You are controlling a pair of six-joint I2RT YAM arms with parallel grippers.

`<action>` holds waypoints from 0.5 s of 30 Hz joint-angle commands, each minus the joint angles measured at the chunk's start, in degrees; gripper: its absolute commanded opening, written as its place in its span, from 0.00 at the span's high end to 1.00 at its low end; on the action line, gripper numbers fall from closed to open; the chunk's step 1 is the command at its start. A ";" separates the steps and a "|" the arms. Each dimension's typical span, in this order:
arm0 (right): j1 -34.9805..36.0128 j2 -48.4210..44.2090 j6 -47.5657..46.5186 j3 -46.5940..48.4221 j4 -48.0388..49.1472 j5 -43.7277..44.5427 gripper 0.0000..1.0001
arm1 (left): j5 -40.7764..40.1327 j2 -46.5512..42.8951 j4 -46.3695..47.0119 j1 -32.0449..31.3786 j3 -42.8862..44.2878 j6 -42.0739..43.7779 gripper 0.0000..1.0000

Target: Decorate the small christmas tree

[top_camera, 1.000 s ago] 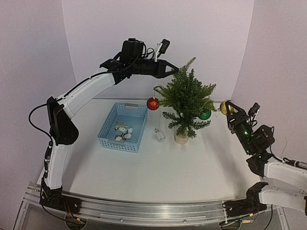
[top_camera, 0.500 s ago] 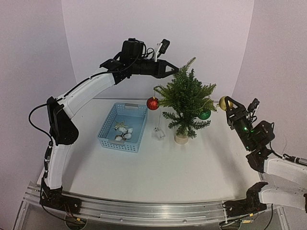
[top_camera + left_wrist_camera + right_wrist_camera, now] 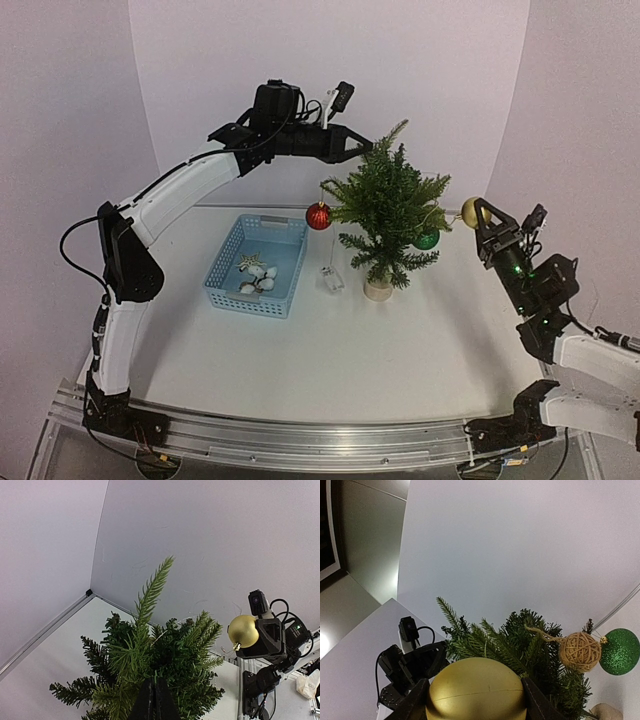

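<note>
Gold ball held up at the tree's right side, left arm reaching over its crown.

On my white desk (image 3: 350, 360) the small christmas tree (image 3: 388, 205) stands upright toward the back, just right of the blue basket (image 3: 225, 275), which has a few pale trinkets in it. My left end effector (image 3: 366, 148) is clenched with its tips in the top needles; I cannot tell whether it pinches a twig. My right end effector (image 3: 482, 215) grasps a gold ball (image 3: 469, 211) near the right-hand branches. On the tree hang a red ball (image 3: 318, 216), a green ball (image 3: 427, 240) and a twine ball (image 3: 579, 651).
</note>
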 commanded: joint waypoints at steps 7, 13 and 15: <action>-0.15 5.43 -0.22 4.00 0.93 -1.68 1.00 | 0.67 -0.51 -2.78 0.06 -0.95 0.03 1.00; -0.15 5.31 -0.20 3.53 0.92 1.10 1.00 | 0.86 -0.45 -2.82 0.04 -0.94 0.15 1.00; -0.15 6.61 0.15 4.24 0.92 1.78 1.00 | 0.85 -0.42 -2.74 0.05 -0.94 0.15 1.00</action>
